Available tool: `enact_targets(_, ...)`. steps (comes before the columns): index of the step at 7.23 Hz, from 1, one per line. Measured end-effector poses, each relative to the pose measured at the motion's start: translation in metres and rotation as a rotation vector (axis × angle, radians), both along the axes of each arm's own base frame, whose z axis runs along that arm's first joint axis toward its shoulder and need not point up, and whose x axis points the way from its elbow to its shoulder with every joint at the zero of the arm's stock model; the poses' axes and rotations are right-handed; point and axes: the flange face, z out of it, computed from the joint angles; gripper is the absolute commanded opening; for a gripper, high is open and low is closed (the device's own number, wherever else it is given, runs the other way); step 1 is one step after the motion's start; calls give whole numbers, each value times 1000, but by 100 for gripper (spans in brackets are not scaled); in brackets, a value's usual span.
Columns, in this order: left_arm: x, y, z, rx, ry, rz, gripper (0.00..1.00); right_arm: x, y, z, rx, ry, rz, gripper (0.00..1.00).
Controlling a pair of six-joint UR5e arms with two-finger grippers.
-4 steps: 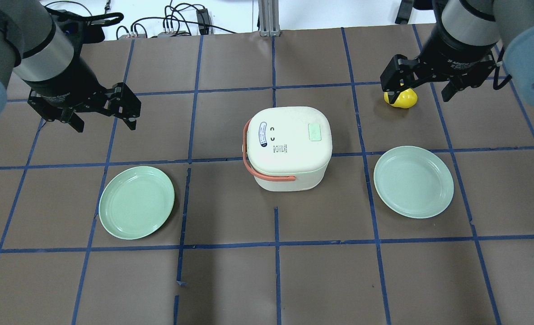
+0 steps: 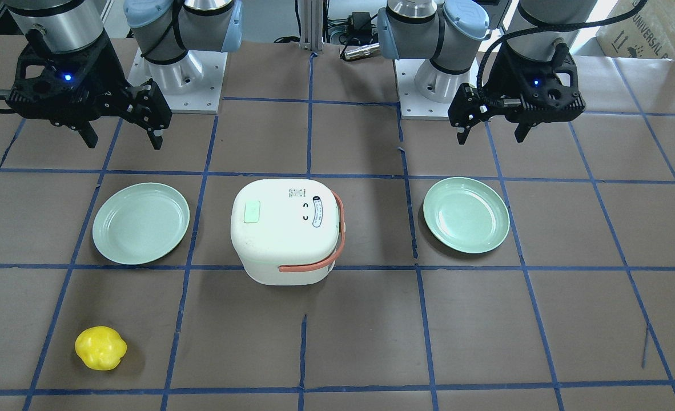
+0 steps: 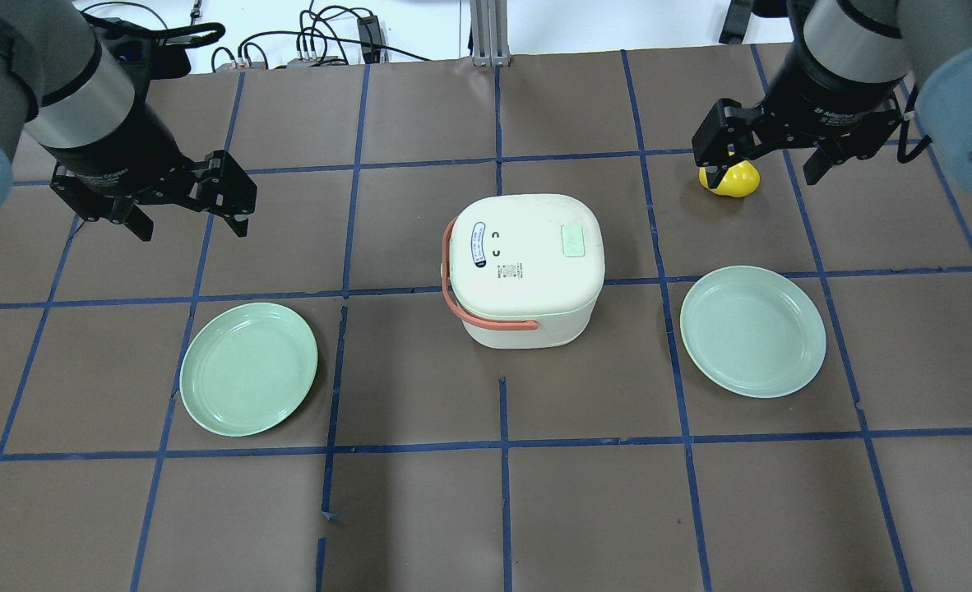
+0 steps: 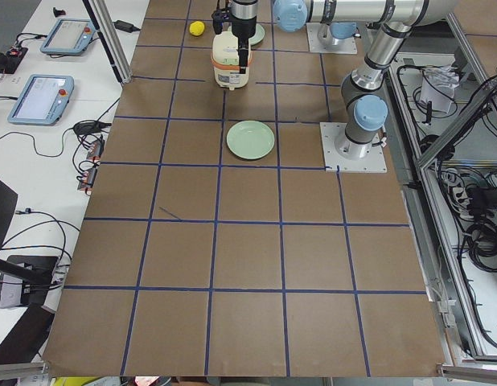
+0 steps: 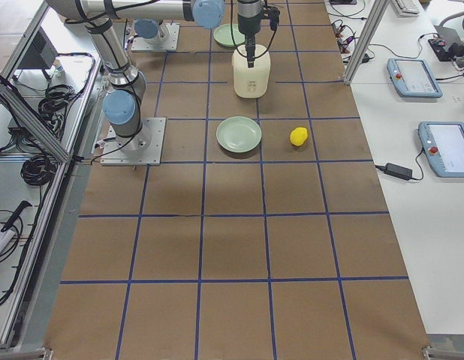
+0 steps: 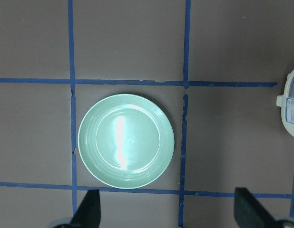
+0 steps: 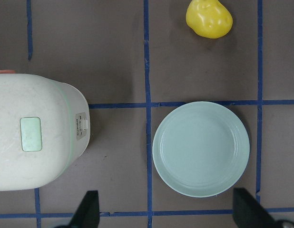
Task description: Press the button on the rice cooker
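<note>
Brown-covered table [image 3: 420, 510], blue tape grid.
A white rice cooker [image 3: 527, 263] stood upright near the middle, its orange handle folded down. One pale green plate [image 3: 248, 368] lay to the robot's left of it and a second green plate [image 3: 752, 330] to its right, both apart from the cooker. A yellow toy fruit [image 2: 100, 347] sat beyond the right-side plate, farther from the robot.

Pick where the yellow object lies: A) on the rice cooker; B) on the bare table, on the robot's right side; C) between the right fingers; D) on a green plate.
B: the yellow object lies on the table, apart from the nearby plate and the rice cooker.
</note>
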Motion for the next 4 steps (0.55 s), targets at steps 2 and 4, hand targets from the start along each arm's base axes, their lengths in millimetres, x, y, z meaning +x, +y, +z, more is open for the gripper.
enact_targets(2, 0, 0, 0, 0, 0, 0, 100, 0, 0, 0, -6, -1, 2, 21)
enact_targets(4, 0, 0, 0, 0, 0, 0, 100, 0, -2, 3, -30, -1, 4, 6)
